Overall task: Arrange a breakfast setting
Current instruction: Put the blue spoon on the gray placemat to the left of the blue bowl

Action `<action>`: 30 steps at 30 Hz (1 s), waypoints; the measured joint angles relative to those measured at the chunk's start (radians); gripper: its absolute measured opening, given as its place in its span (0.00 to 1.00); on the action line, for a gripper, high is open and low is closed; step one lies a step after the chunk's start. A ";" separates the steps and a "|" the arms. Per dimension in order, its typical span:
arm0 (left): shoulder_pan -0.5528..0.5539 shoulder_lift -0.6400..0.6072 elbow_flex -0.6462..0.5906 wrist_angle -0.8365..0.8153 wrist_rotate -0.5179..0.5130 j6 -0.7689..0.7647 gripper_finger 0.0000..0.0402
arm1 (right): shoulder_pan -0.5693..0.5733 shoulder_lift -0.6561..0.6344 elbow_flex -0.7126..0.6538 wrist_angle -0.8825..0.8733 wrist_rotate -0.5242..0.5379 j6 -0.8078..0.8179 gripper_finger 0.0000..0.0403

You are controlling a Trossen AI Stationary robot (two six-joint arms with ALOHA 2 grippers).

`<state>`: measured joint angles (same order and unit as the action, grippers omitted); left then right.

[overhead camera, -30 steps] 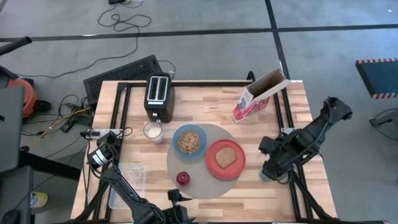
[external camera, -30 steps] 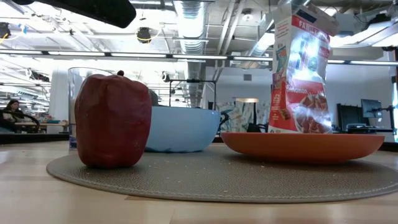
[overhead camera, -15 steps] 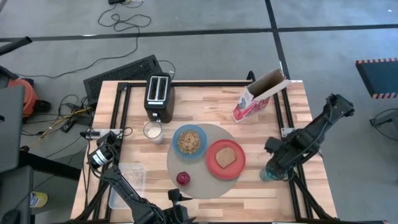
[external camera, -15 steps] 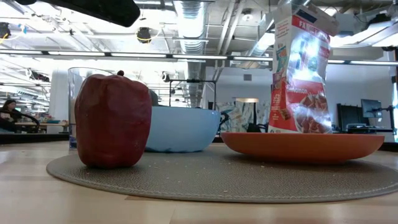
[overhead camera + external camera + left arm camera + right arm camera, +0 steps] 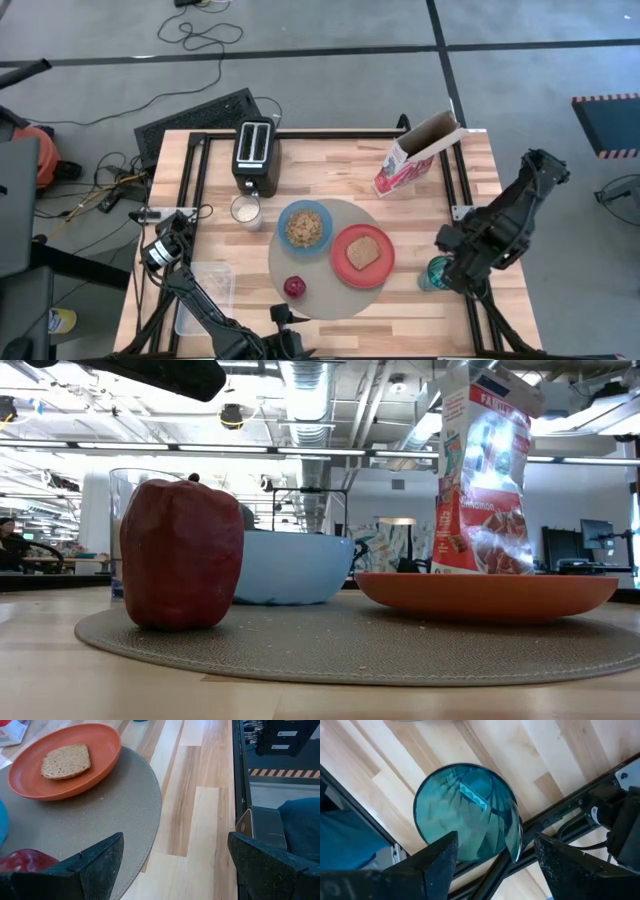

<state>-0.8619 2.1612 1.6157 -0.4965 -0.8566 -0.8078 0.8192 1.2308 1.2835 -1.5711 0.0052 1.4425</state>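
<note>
The round grey-beige mat [image 5: 322, 298] lies at the table's near middle. On it stand the light-blue bowl [image 5: 305, 228] with cereal, the red-orange plate [image 5: 362, 256] with the toast slice [image 5: 362, 251], and the red apple [image 5: 294, 288]. The teal glass [image 5: 436, 271] stands upright on the table by the right edge. My right gripper [image 5: 490, 865] is open above the glass [image 5: 465, 810], a finger on either side, with no touch showing. My left gripper [image 5: 172, 870] is open at the near edge, by the apple [image 5: 22, 861]. The spoon is out of view.
A black-and-silver toaster [image 5: 256, 155] and a small glass [image 5: 245, 210] stand at the far left. An open cereal box [image 5: 415, 155] stands at the far right. A clear tub [image 5: 205, 290] sits at the near left. Black frame rails [image 5: 555, 815] run along the right edge.
My right gripper has drawn toward the table's right edge, and the teal glass now shows more fully beside it.
</note>
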 joint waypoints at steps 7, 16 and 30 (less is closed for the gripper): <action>0.000 0.000 0.000 0.021 -0.004 0.017 0.85 | -0.001 0.030 0.000 0.000 0.001 -0.032 0.66; 0.000 0.000 0.000 0.021 -0.007 0.020 0.85 | -0.001 0.047 0.001 -0.001 0.020 -0.055 0.51; 0.000 0.000 0.000 0.021 -0.020 0.019 0.85 | -0.001 0.047 0.001 -0.001 0.020 -0.105 0.14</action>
<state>-0.8619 2.1612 1.6157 -0.4755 -0.8768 -0.7891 0.8181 1.2781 1.2842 -1.5724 0.0250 1.3372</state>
